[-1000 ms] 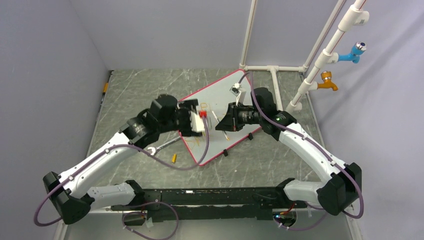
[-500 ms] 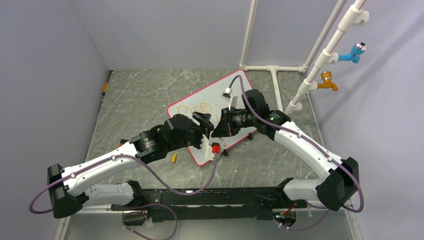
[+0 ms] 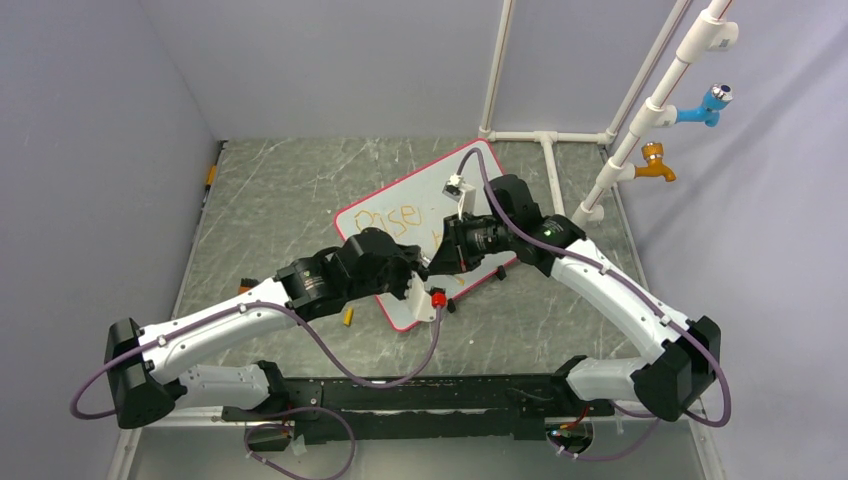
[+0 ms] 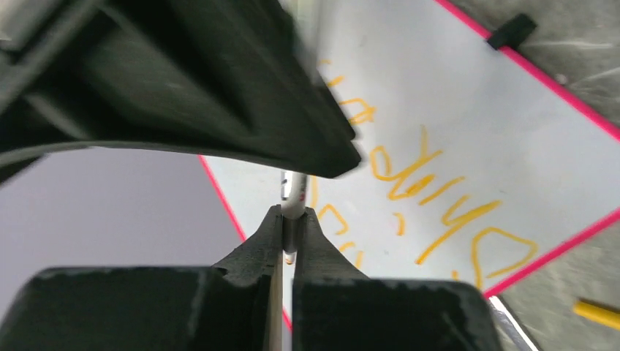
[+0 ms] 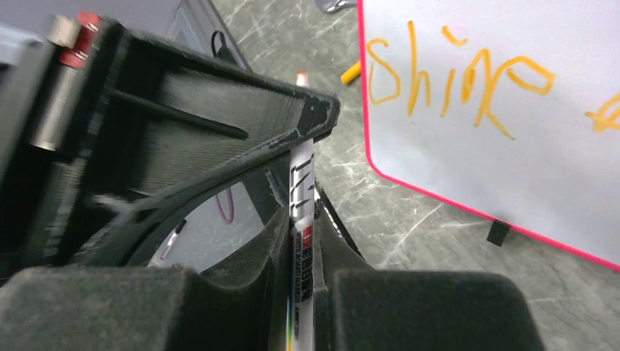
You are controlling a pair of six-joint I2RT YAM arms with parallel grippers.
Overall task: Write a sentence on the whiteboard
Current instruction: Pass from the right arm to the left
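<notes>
At the left, the left arm (image 3: 230, 320) had been swung off the 9 o'clock side of the board within the last second and brought down toward its 6 o'clock corner. Over the final half second it was nudged only slightly further. The left gripper (image 3: 418, 272) was pressed shut on a thin white marker (image 4: 292, 196), and a small orange tip could be made out between the fingers (image 4: 270, 241) in the left wrist view. A small yellow piece (image 3: 348, 317), possibly the cap, was left on the table (image 3: 270, 190) at about 9 o'clock from that corner.

In the middle, the whiteboard (image 3: 430, 195) was lying at the centre of the table, its long axis running from 8 to 2 o'clock. With the arm drawn away, the sentence (image 3: 385, 220) was uncovered: "Rise" in the far row, "shine" in the near row, and a further word cut off at the edge of the right wrist view.

At the right, the right gripper (image 3: 443, 250) was kept almost where it had been — at 2 o'clock from the left one — and was clamped on the printed barrel of the same marker. The pen was thus gripped at both ends. This was judged to be a hand-over or regrip, not a stroke, and the writing was judged largely done. Which gripper would keep the pen could not be told.
</notes>
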